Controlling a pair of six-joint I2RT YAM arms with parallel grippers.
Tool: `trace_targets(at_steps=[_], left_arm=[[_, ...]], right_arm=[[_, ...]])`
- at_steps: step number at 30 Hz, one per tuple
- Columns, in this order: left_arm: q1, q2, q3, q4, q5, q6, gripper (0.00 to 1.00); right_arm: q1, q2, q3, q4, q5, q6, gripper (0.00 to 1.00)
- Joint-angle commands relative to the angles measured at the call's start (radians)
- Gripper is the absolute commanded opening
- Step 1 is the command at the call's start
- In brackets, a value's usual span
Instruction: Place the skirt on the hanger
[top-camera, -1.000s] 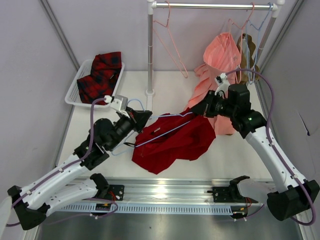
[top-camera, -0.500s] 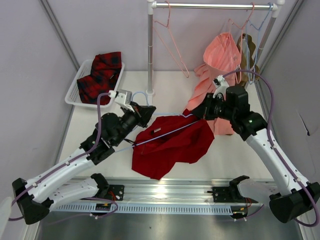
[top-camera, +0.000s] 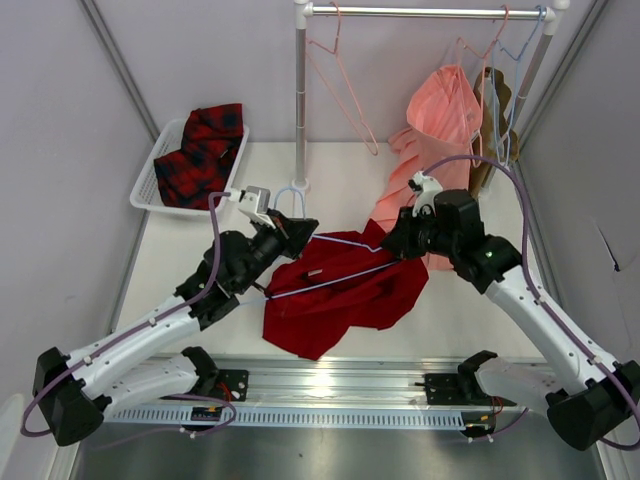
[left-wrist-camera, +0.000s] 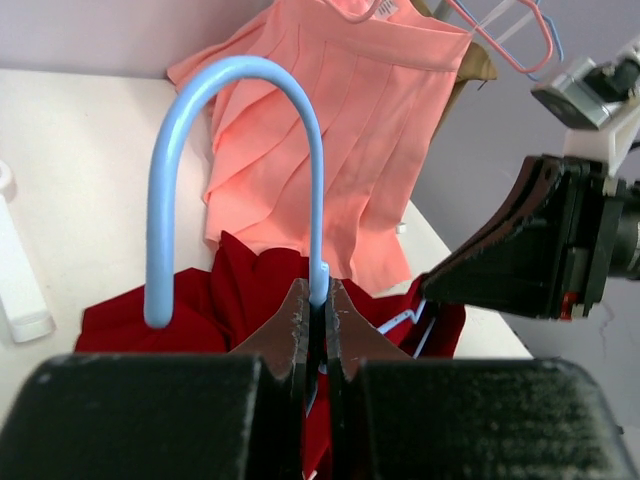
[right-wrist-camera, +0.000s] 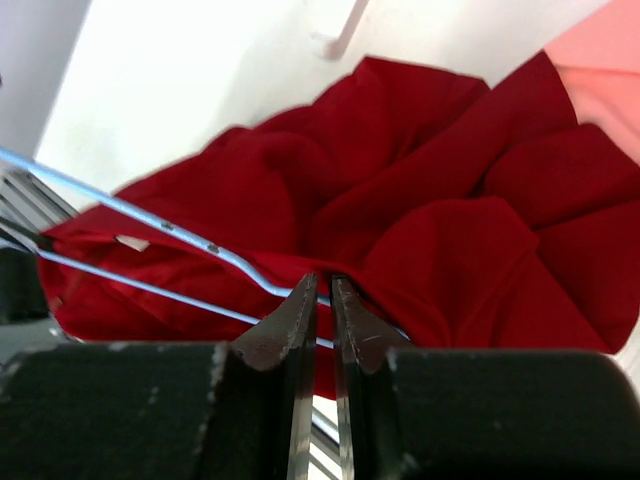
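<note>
The deep-red skirt lies crumpled on the table between my arms. The light-blue hanger lies across it, its wires running through the waist fabric. My left gripper is shut on the hanger's neck just below the hook; in the left wrist view the hook arches up from my closed left gripper. My right gripper is shut on the skirt's edge at the hanger's far end. In the right wrist view my right gripper pinches red fabric where the hanger wire passes.
A salmon-pink pleated skirt hangs from the rack at the back right, just behind my right gripper. The rack's pole stands at centre back with a pink hanger. A white basket holding a plaid garment sits at the back left.
My left gripper has carried the hanger's hook slightly right. My right gripper has moved down with the skirt's edge. The hanger sits deeper in the skirt.
</note>
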Motion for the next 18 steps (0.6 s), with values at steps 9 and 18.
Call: trace_targets(at_steps=[9,18], left_arm=[[0.063,0.109,-0.007,0.297,0.169,-0.162,0.00],[0.051,0.184,0.045,0.309,0.263,-0.169,0.00]], right_arm=[[0.107,-0.060,0.054,-0.009,-0.046,-0.029,0.00],[0.246,0.037,0.180,-0.018,0.008,-0.027,0.00]])
